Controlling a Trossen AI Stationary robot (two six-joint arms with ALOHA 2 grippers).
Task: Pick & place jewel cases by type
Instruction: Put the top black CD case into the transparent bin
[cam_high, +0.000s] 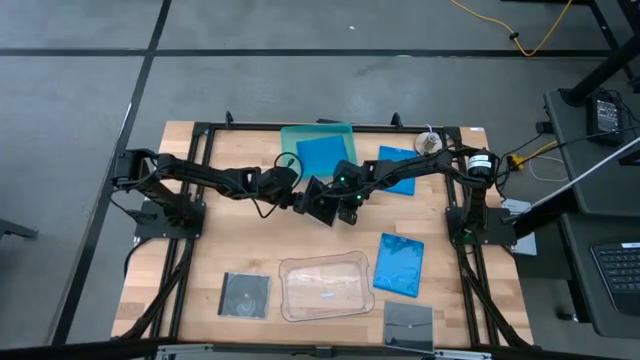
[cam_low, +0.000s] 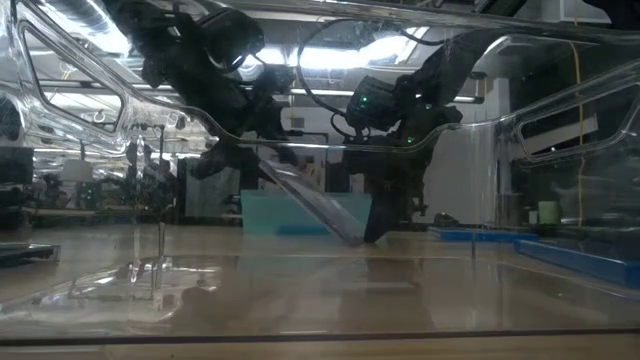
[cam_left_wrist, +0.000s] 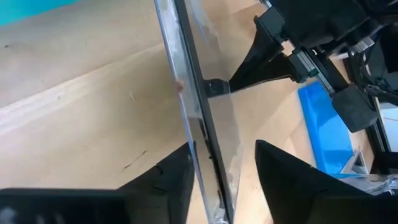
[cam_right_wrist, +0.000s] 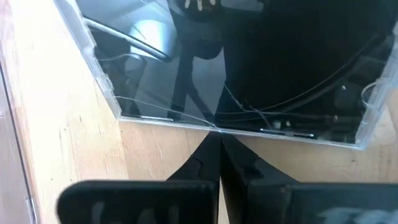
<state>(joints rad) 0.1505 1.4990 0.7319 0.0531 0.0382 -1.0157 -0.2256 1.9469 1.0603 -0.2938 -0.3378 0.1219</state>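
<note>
Clear case (cam_left_wrist: 202, 124) stands edge-on between left claw (cam_left_wrist: 224, 168) fingers.
</note>
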